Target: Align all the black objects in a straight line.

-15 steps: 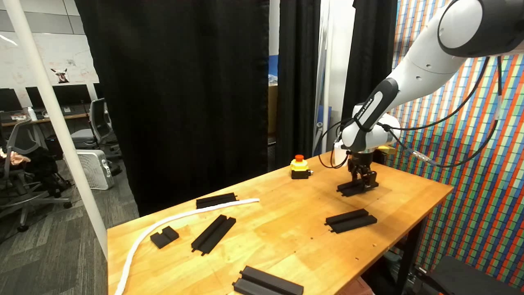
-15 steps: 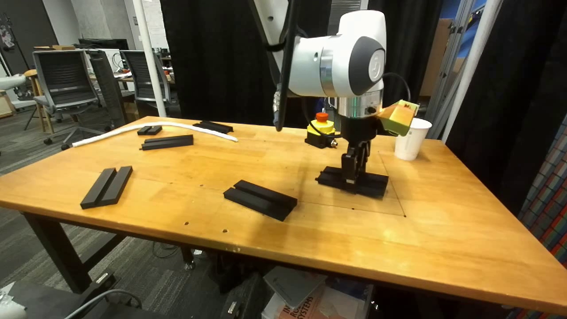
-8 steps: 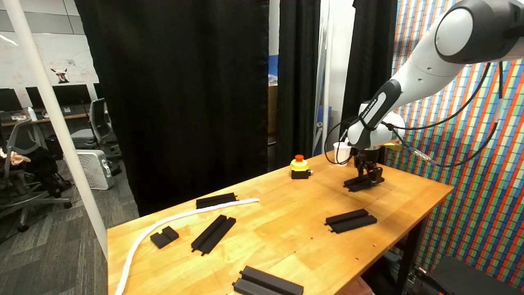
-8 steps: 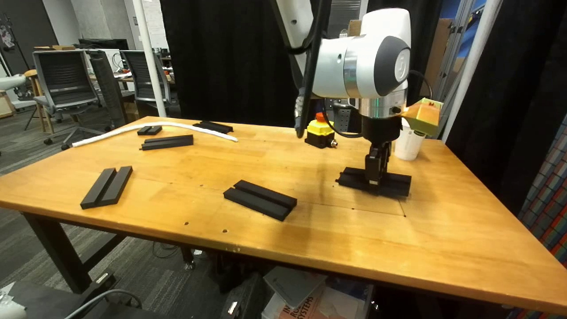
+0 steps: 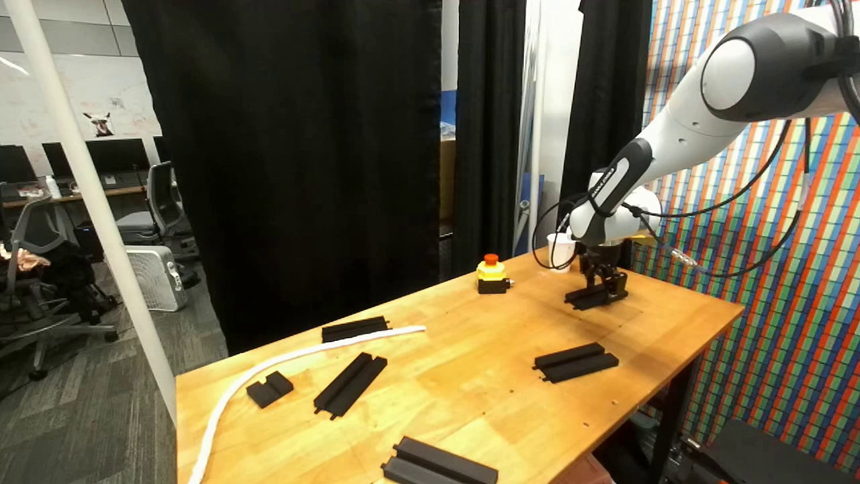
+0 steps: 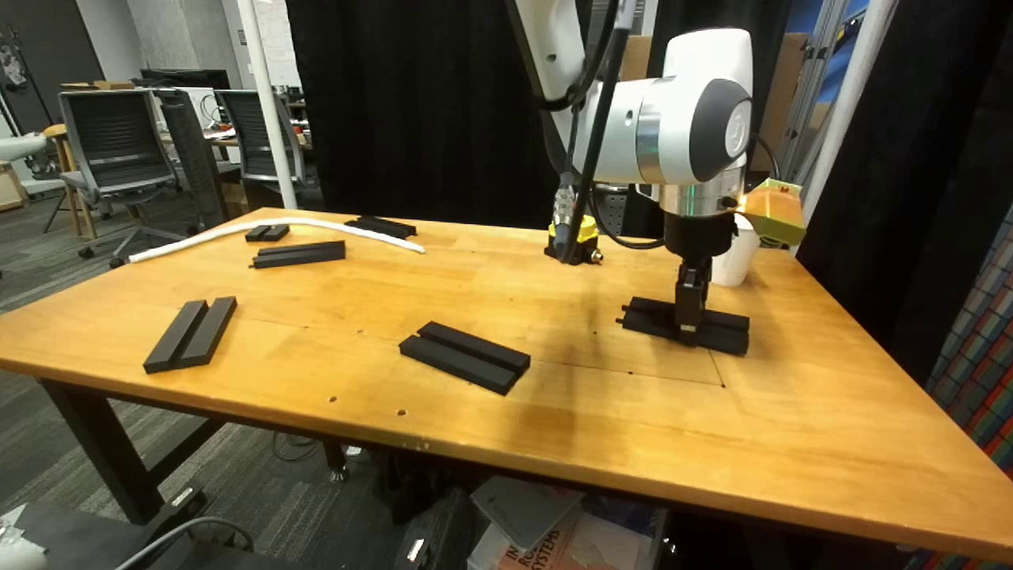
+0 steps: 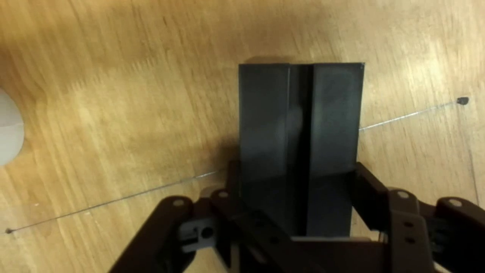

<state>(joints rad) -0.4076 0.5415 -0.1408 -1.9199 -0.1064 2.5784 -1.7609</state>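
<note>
My gripper point(image 7: 295, 170) is shut across the width of a grooved black block point(image 7: 337, 113), one finger against each long side. In both exterior views this held block point(image 5: 582, 297) point(image 6: 728, 331) is at or just above the tabletop; I cannot tell if it touches. A similar grooved block point(image 5: 576, 361) point(image 6: 465, 356) lies nearest to it, roughly parallel. Another long block point(image 5: 440, 462) point(image 6: 191, 334) lies by the front edge at a different angle. A long block point(image 5: 351, 385) point(image 6: 299, 254), a short block point(image 5: 269, 389) point(image 6: 267, 233) and a further block point(image 5: 355, 329) point(image 6: 381, 228) lie at the far end.
A white tube point(image 5: 269, 363) curves over the table end, passing along the back block. A yellow emergency stop point(image 5: 492, 275) with a red button stands at the back edge. A white paper cup point(image 5: 560, 252) point(image 7: 9, 129) stands close to the held block. Drawn lines mark the wooden table point(image 6: 601, 427).
The gripper and the held block have moved together across the table, away from the other blocks and closer to the white cup. The other blocks have not moved.
</note>
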